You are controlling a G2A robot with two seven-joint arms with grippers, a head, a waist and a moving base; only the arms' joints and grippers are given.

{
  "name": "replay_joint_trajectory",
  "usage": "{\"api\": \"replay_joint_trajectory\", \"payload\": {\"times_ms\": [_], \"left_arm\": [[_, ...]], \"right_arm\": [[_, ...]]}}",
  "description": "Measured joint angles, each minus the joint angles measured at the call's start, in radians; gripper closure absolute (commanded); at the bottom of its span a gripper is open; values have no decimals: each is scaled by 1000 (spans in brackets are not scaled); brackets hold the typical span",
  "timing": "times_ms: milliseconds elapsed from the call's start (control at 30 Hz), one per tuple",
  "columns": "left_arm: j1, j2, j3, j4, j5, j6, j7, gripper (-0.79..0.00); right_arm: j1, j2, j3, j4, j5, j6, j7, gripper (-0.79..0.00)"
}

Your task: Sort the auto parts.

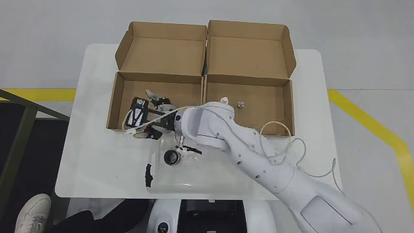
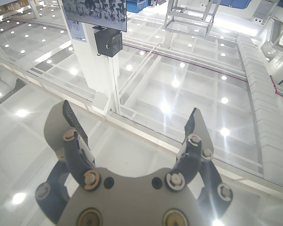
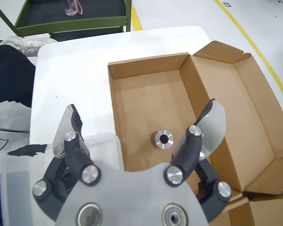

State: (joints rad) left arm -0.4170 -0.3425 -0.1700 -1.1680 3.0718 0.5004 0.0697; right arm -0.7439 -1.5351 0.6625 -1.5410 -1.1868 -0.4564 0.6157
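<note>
In the cardboard box (image 1: pixel 178 90), seen from above, hangs the right gripper (image 1: pixel 134 118). From the right wrist, its jaws stand spread and empty. The metal bushing (image 3: pixel 164 139) stands on end on the box floor between them, bore up, nearer one finger, but the gripper is tilted, so a straight descent isn't enough. The left gripper (image 2: pixel 134 128), also spread and empty, points at the ceiling.

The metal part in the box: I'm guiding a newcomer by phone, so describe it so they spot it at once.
Find the open cardboard box on the white table, under the right hand. On its floor stands a short silver cylinder with a dark centre hole; the piece outside the box is flat and black.
</note>
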Motion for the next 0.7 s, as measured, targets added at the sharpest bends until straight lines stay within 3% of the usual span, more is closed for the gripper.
{"api": "replay_joint_trajectory", "payload": {"times_ms": [300, 700], "left_arm": [[0, 0, 0, 0, 0, 0, 0, -785], [0, 0, 0, 0, 0, 0, 0, -785]], "right_arm": [[-192, 60, 74, -243, -77, -96, 71, -785], [-357, 118, 139, -366, -166, -255, 89, -785]]}}
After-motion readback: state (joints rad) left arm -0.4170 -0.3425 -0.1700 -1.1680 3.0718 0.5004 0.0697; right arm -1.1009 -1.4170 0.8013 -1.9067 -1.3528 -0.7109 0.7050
